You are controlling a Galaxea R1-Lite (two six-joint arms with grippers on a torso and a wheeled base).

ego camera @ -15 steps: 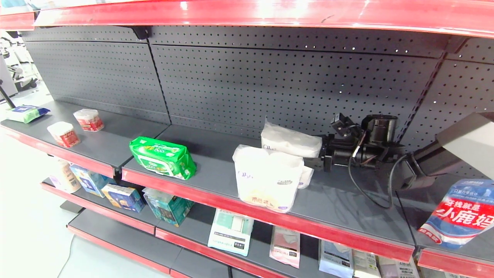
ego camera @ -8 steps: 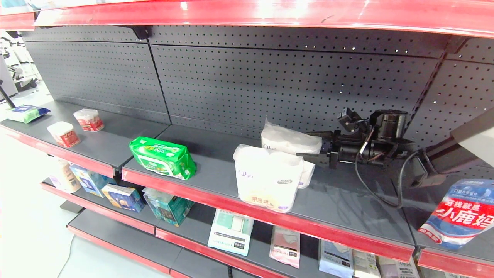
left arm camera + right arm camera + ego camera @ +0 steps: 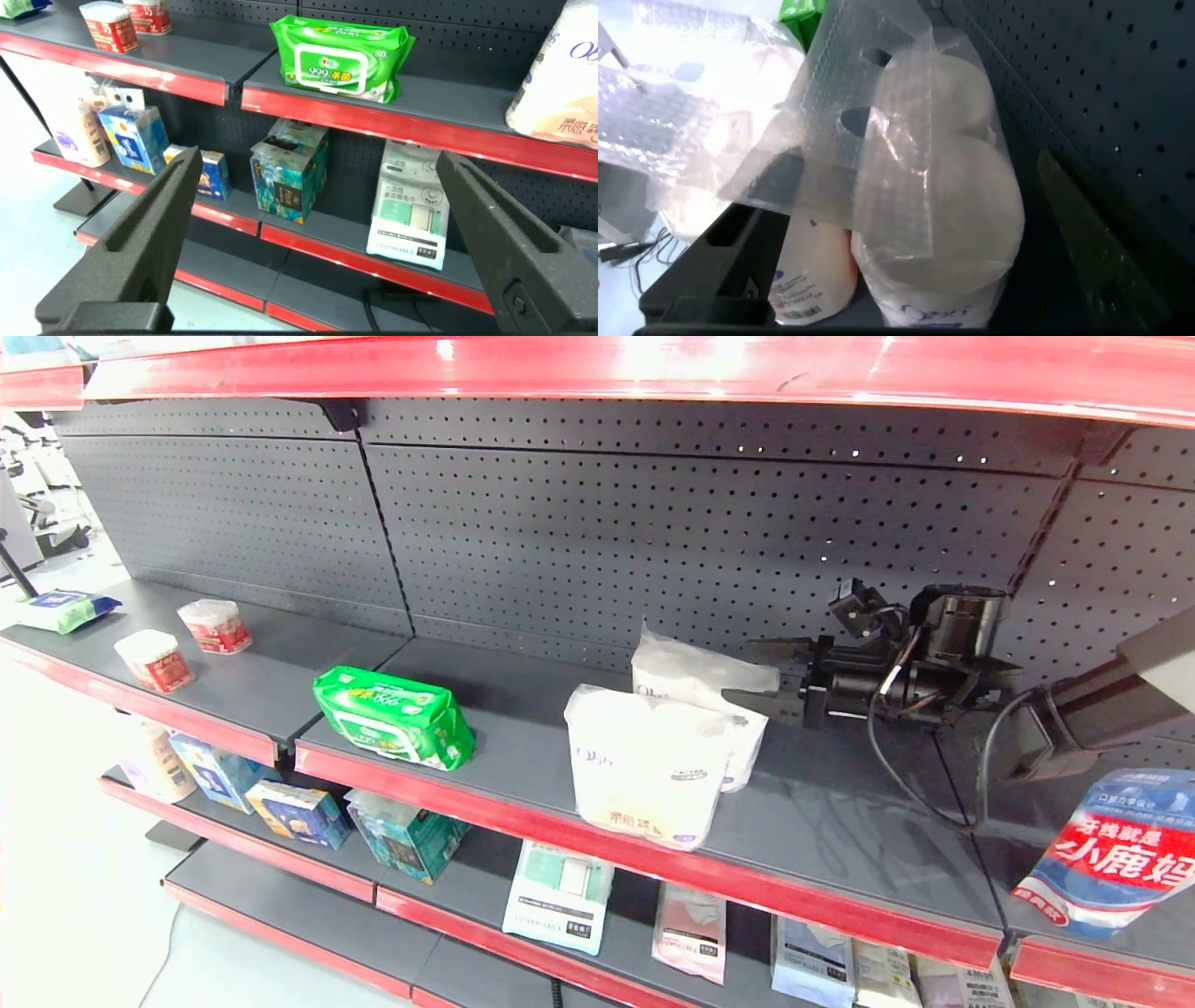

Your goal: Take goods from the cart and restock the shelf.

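Jaws of the right gripper (image 3: 758, 674) gape wide (left gripper (image 3: 318, 161) likewise), straddling the rear tissue pack (image 3: 695, 679).

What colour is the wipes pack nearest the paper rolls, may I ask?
The wipes pack is bright green, white label; best in the left wrist view.

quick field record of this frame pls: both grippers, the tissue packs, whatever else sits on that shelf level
right gripper: jaws open, one either side of the rear pack's end; contact cannot be told
rear tissue pack: standing on the shelf, just behind the front pack
front tissue pack: upright near the shelf's red front edge
left gripper: jaws open, nothing between them, facing the lower shelves
green wipes pack: same level, toward the robot's left
blue pouch: next bay on the robot's right
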